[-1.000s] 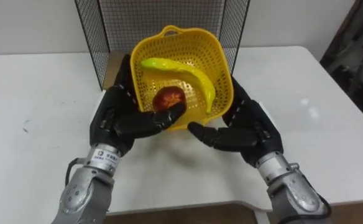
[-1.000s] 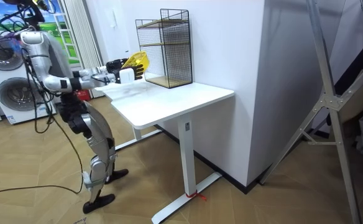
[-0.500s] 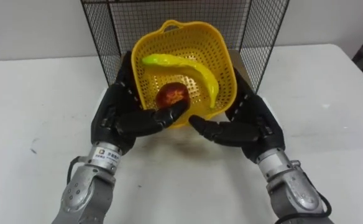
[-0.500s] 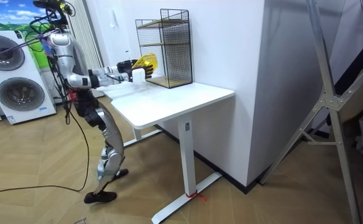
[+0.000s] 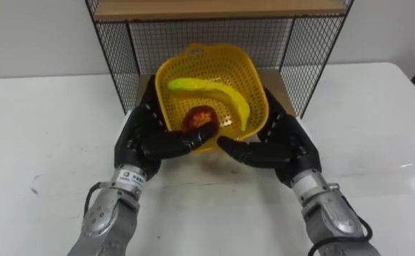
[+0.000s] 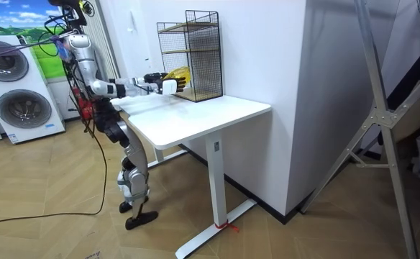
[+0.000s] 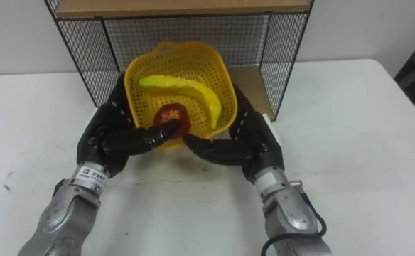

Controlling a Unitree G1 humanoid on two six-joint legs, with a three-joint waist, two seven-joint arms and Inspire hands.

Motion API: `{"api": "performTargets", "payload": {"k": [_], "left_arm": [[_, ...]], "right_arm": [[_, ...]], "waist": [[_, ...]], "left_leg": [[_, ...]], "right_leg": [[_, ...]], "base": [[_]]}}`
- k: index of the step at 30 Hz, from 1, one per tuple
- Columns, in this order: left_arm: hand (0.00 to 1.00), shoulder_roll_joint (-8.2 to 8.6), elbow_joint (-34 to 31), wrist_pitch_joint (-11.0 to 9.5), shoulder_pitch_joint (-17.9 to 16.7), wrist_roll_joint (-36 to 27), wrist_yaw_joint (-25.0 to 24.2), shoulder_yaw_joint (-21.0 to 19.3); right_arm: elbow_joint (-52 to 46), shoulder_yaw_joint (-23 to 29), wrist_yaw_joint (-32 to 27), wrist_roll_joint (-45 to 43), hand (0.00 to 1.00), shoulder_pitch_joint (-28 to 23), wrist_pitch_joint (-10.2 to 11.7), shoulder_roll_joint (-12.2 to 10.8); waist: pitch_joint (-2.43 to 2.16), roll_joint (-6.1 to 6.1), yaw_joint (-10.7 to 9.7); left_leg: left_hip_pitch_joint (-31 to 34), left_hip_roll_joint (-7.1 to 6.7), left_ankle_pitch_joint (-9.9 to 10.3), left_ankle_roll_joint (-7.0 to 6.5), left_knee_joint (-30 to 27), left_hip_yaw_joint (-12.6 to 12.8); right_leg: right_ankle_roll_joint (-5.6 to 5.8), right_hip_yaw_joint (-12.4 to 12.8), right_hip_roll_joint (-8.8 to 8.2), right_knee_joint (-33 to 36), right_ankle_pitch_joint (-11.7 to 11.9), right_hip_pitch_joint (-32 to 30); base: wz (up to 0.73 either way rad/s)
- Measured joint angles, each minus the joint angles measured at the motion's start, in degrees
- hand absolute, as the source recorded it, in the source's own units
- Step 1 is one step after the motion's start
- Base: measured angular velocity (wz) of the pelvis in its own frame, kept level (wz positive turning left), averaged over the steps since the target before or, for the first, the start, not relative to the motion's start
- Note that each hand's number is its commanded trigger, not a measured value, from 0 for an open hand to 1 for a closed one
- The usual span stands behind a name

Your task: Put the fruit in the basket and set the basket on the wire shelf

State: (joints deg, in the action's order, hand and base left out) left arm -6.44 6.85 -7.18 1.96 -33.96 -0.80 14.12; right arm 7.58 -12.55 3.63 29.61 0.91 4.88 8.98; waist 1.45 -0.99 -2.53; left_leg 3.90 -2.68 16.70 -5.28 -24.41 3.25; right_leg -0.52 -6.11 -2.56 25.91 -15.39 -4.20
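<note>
White counter [image 5: 44,128] carries the black wire shelf [image 5: 122,57] on its far side. At the shelf's lower opening the yellow basket [image 5: 214,67] is held tilted, with the left hand [image 5: 147,135] and right hand [image 5: 282,142] fingers open and cradling it. Inside lie a banana [image 5: 214,91] and, nearer, a red apple [image 5: 200,117].

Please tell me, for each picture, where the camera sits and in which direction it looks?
Left eye view: on the robot's head, looking down at the basket at the wire shelf; left hand, right hand and forearms show.
Right eye view: same head, a little further right; same hands and basket.
Room view: standing in the room, facing the table and the whole robot.
All three share basket, wire shelf and table.
</note>
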Motion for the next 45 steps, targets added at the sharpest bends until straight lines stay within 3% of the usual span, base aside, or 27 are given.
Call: {"api": "performTargets", "payload": {"k": [4, 7, 12, 16, 18, 24, 27, 33, 37, 41, 45], "left_arm": [[0.00, 0.05, 4.2, 0.9, 3.8, 1.2, 0.3, -0.8], [0.00, -0.09, 7.0, 2.2, 6.9, 0.9, 1.1, -1.0], [0.00, 0.03, 14.2, 5.7, 15.4, -0.2, 2.7, -1.3], [0.00, 0.08, 17.2, 7.3, 18.8, -0.2, 2.8, -2.1], [0.00, 0.31, 19.5, 9.6, 21.3, -0.2, 3.1, -2.6], [0.00, 0.16, 21.1, 12.0, 22.9, 0.4, 3.7, -2.9], [0.00, 0.16, 27.0, 13.8, 26.3, -0.1, 3.8, -2.9], [0.00, 0.15, 33.3, 15.2, 30.8, -0.2, 3.9, -3.9], [0.00, 0.27, 33.8, 15.9, 31.3, -0.2, 3.9, -4.2], [0.00, 0.24, 34.9, 15.9, 31.4, -0.2, 3.6, -5.1], [0.00, 0.07, 35.9, 15.9, 31.4, -0.3, 3.5, -5.1]], "right_arm": [[2.3, 0.6, -1.1, -0.5, 0.00, 4.0, -0.1, -0.1], [3.2, 0.6, -2.3, -0.2, 0.00, 6.8, -1.4, -0.1], [9.1, 0.6, -5.4, -0.2, 0.00, 13.6, -3.8, -0.1], [12.0, 0.6, -6.8, 2.9, 0.00, 16.8, -5.0, -0.1], [15.6, 0.7, -7.5, 5.5, 0.00, 19.9, -6.6, -0.1], [19.5, 0.9, -8.5, 5.8, 0.00, 23.2, -8.8, -0.2], [25.4, 1.7, -8.6, 6.8, 0.00, 27.3, -8.9, -0.3], [30.8, 3.0, -8.7, 8.3, 0.00, 30.0, -9.9, -0.4], [32.4, 3.0, -8.7, 8.3, 0.00, 30.0, -10.9, -0.6], [32.5, 3.0, -8.7, 8.1, 0.00, 30.2, -11.0, -0.6], [33.1, 3.0, -8.7, 7.6, 0.00, 30.2, -11.0, -0.5]], "waist": [[-0.04, 0.21, 0.2], [-0.03, 0.18, 0.6], [-0.07, 0.25, 1.0], [-0.07, 0.25, 1.2], [-0.07, 0.24, 1.2], [-0.09, 0.21, 1.0], [-0.17, 0.33, 1.1], [-0.64, 1.14, 0.9], [-0.67, 1.44, 1.1], [-0.59, 2.31, 1.0], [-0.53, 2.42, 0.9]], "left_leg": [[-2.3, 0.23, -1.1, 0.13, 2.8, 0.0], [-3.3, 0.40, -1.9, 0.21, 4.7, 0.0], [-4.3, 0.44, -2.4, 0.26, 5.3, 0.0], [-4.5, 0.40, -2.5, 0.31, 6.2, -0.1], [-4.4, 0.39, -2.6, 0.32, 6.7, -0.1], [-4.5, 0.34, -2.8, 0.41, 7.7, -0.1], [-4.9, 0.33, -3.1, 0.46, 8.1, -0.2], [-5.4, 0.73, -3.4, 0.52, 9.0, -0.2], [-5.5, 0.73, -3.5, 0.57, 9.1, -0.2], [-5.9, 0.75, -3.5, 0.57, 9.1, -0.1], [-6.9, 0.73, -3.8, 0.65, 9.9, -0.1]], "right_leg": [[-0.01, -0.1, 0.87, -3.7, 1.7, 2.6], [-0.09, -0.1, 1.06, -6.2, 2.8, 3.8], [-0.07, -0.2, 1.07, -8.3, 3.2, 5.3], [-0.05, -0.3, 1.08, -9.1, 3.4, 5.4], [-0.05, -0.4, 1.08, -9.3, 3.4, 5.3], [-0.05, -0.2, 1.10, -10.3, 3.4, 5.3], [-0.14, -0.2, 1.15, -11.1, 3.8, 5.8], [-0.15, -0.4, 1.75, -14.3, 5.6, 7.4], [-0.15, -0.4, 1.75, -14.3, 5.6, 7.5], [-0.15, -0.3, 1.76, -14.3, 5.6, 7.7], [-0.16, -0.2, 1.78, -14.3, 5.6, 8.5]], "base": [[-0.02], [-0.02], [0.00], [0.00], [0.00], [0.00], [0.00], [0.00], [0.00], [0.00], [0.00]]}}
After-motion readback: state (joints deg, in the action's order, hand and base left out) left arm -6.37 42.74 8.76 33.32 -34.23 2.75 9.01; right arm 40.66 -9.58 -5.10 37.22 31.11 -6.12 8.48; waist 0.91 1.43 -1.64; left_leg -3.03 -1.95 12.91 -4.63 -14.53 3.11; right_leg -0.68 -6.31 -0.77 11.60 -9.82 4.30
